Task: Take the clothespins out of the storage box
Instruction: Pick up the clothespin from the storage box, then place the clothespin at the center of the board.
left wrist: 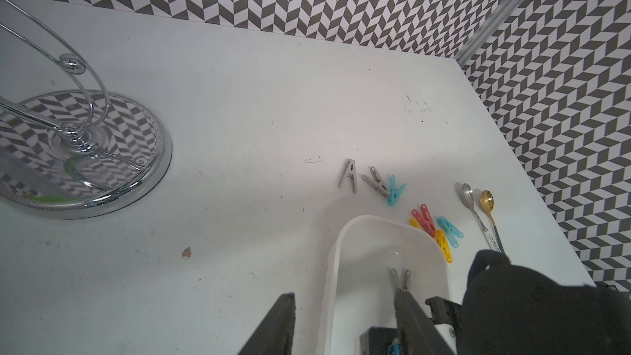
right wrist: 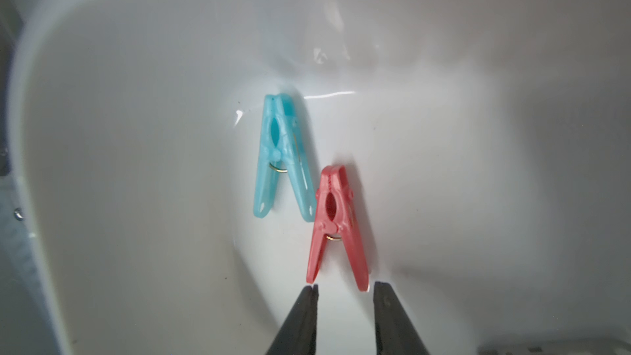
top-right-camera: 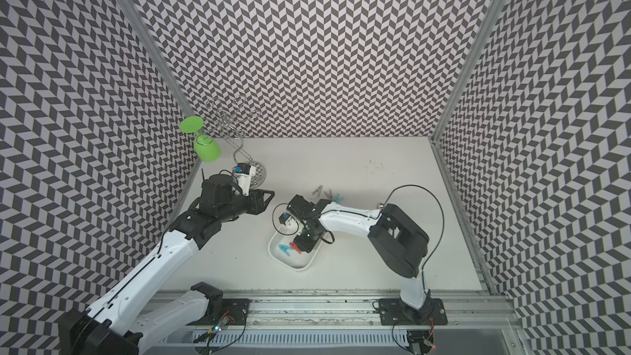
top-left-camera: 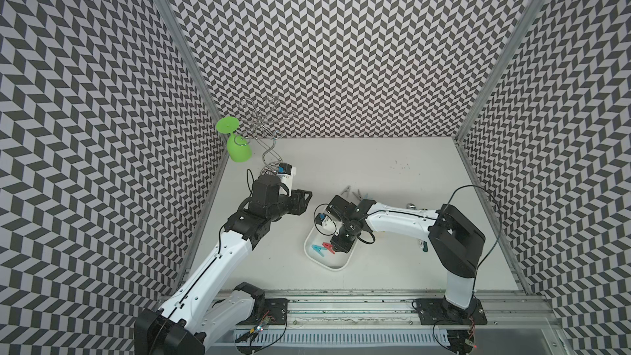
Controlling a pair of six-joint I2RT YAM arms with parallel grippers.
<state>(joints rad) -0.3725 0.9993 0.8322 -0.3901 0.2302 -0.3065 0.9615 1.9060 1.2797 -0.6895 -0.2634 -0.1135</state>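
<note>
Right claw (right wrist: 345, 286) inside storage box (right wrist: 102, 63), jaws part open, empty. Red clothespin (right wrist: 336, 227) flat on box floor dead ahead, long axis in line with claw, splayed legs just beyond fingertips. Left claw (left wrist: 345, 293) half open, empty, beside box, farther off.

Open table (top-left-camera: 273, 261) left of storage box (top-left-camera: 327, 257), chrome stand (left wrist: 102, 165) in far-left corner, clothespins (left wrist: 379, 182), spoons (left wrist: 473, 201) seemingly crowding beyond

The black left gripper (left wrist: 344, 297) hovers, jaws well parted and empty. The black right gripper (right wrist: 345, 289) points downward on its white arm (top-left-camera: 399, 220), jaws narrowly apart.
</note>
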